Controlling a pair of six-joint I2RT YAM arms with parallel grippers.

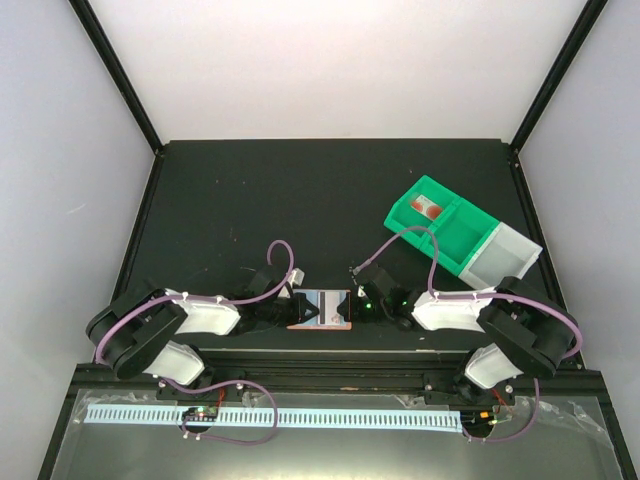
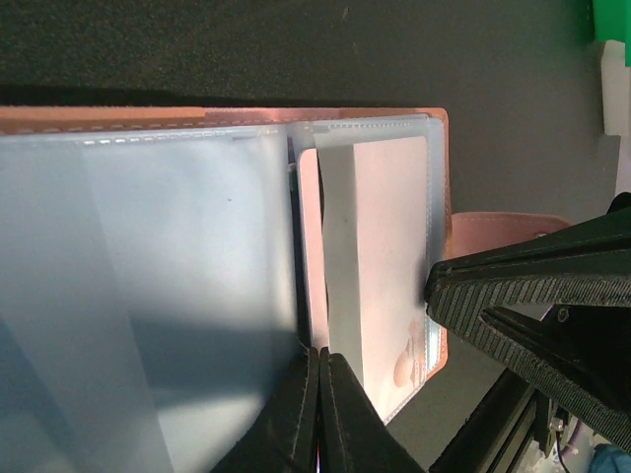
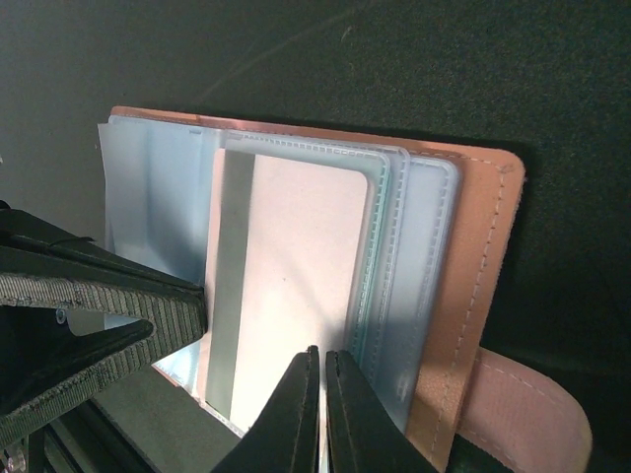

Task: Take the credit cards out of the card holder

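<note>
**A:** Black counter (image 1: pixel 250 200), white walls (image 1: pixel 300 70) around it. Where does the card holder (image 1: pixel 322 308) sit?
**B:** Low in the middle of the top view, between the two arms. It lies open, with its pink cover underneath and its clear sleeves (image 2: pixel 148 276) spread on top.
**A:** And the left gripper (image 2: pixel 317 394)?
**B:** Its fingers are pressed together on the near edge of the bluish sleeve pages.
**A:** The right gripper (image 3: pixel 317 394)?
**B:** Pinched tight too, on the edge of the sleeve that carries a pale credit card (image 3: pixel 296 286). The card has a grey stripe down its left side and sits inside its pocket.
**A:** Anything else about?
**B:** The snap tab (image 3: pixel 518 414) sticks out at the lower right of the right wrist view. A green bin (image 1: pixel 460 240) with a white tray (image 1: pixel 505 255) joined to it stands well apart at the upper right, with something reddish in one compartment
</note>
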